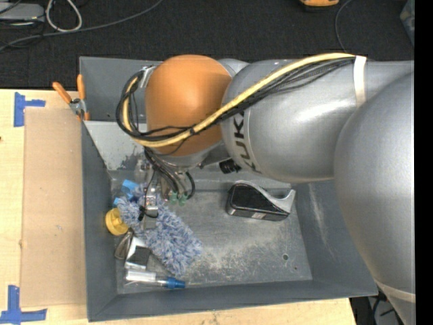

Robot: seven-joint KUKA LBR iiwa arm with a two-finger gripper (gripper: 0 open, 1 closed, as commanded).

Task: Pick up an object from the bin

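1. tool: low in the left part of the bin, under the arm's orange cover. whether it is apart or together cannot be told, as cables and the wrist crowd it.
2. task's thing, as judged: a blue-grey shaggy cloth, lying on the bin floor at left of centre. its upper end is right at the tool. nothing is seen clamped or lifted.
3. progress, as judged: the tool is down among the things, but the grasp is not confirmed. the lift clear of the bin is still to do.
4. neighbours, left side: small blue pieces just beside the tool, a yellow round piece near the left wall, a shiny metal piece touching the cloth's edge, and a clear tube with a blue cap along the front wall.
5. black device on a pale base: mid-bin, well apart from the cloth.
6. obstruction, as judged: the close heap at left could be dragged along with the cloth.
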